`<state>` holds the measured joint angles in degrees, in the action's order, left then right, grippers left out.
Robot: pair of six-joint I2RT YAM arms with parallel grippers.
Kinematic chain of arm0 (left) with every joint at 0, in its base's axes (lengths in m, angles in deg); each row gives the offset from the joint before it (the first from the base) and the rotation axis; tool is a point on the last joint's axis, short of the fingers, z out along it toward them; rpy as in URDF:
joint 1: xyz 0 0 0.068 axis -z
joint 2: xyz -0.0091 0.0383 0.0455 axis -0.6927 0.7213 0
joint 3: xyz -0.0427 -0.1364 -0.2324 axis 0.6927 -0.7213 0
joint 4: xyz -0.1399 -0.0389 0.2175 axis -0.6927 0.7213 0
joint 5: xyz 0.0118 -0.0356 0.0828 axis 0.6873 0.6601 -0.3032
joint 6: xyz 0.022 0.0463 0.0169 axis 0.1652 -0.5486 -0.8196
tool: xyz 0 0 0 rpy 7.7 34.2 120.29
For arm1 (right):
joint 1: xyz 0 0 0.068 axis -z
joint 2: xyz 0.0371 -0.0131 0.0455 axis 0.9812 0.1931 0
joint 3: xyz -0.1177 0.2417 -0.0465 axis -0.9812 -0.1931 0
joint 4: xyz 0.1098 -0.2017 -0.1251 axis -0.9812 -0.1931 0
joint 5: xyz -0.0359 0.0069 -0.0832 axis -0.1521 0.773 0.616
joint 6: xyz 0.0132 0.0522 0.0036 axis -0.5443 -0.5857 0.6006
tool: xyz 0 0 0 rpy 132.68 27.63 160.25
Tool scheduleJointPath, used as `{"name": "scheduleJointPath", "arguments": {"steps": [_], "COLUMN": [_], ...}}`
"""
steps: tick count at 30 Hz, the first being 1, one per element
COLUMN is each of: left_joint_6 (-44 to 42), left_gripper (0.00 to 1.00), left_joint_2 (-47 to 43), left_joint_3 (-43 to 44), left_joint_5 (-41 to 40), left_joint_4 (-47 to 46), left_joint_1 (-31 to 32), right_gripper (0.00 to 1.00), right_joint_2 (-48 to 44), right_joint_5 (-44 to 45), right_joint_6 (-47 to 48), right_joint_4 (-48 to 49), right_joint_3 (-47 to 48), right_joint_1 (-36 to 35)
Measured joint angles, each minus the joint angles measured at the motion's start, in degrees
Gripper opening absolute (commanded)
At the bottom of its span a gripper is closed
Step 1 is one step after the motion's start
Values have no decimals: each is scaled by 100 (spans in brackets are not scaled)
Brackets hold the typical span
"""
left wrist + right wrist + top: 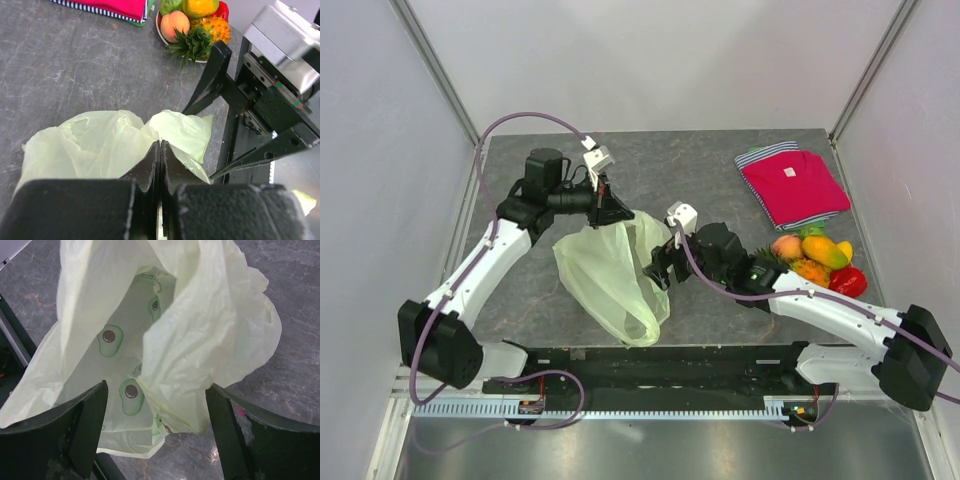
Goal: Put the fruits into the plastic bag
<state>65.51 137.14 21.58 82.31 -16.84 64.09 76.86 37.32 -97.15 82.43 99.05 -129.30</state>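
Observation:
The pale-green plastic bag [610,272] lies in the middle of the table, its top lifted. My left gripper [611,211] is shut on the bag's upper edge; the left wrist view shows its jaws [160,146] pinching the film [100,142]. My right gripper [657,266] is open at the bag's right side. In the right wrist view its fingers straddle a hanging fold of the bag [200,335], whose mouth gapes, showing printed avocado motifs. The fruits [815,260] sit in a pile at the right: peach [175,22], pineapple [216,29], a green piece [170,5], a red piece [848,282].
A folded red shirt [792,187] lies at the back right. The fruits rest on a plate [160,33] near the right wall. The right arm's fingers [214,75] show beside the bag in the left wrist view. A black rail [650,360] runs along the near edge.

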Motion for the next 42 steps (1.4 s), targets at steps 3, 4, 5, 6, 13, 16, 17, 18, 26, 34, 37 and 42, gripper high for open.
{"name": "scheduleJointPath", "arguments": {"steps": [3,4,5,6,13,16,17,18,26,34,37,42], "left_joint_6": [2,2,4,4,144,214,223,236,245,1300,1799,2446], "left_gripper": [2,2,1,3,67,82,83,84,86,84,84,83], "left_joint_2": [341,417,483,527,584,564,522,442,-1134,-2656,-2826,-2916], "left_joint_3": [142,157,162,162,264,378,382,378,-267,-1604,-2146,-3010], "left_joint_5": [46,42,35,28,-221,-525,-695,-905,-3541,-3875,-3462,-3112], "left_joint_4": [-7,-7,-4,-2,-195,-343,-398,-411,-415,-350,-461,-774], "left_joint_1": [136,201,271,315,424,433,439,466,1054,1740,1873,2236], "right_gripper": [58,33,19,8,0,0,0,0,0,0,0,0], "right_joint_2": [175,181,181,175,168,168,160,153,341,1226,1611,1869], "right_joint_5": [87,140,192,271,1281,1950,2201,2402,2859,2758,2618,2406], "right_joint_6": [0,7,-17,-20,-352,-579,-693,-789,-1375,-1998,-2133,-2347], "right_joint_4": [179,195,221,271,229,-186,-369,-505,-1099,-1233,-1213,-1180], "right_joint_3": [46,46,46,46,59,210,299,385,1172,1893,2173,2321], "right_joint_1": [0,0,0,0,-7,-4,4,20,181,181,184,179]}}
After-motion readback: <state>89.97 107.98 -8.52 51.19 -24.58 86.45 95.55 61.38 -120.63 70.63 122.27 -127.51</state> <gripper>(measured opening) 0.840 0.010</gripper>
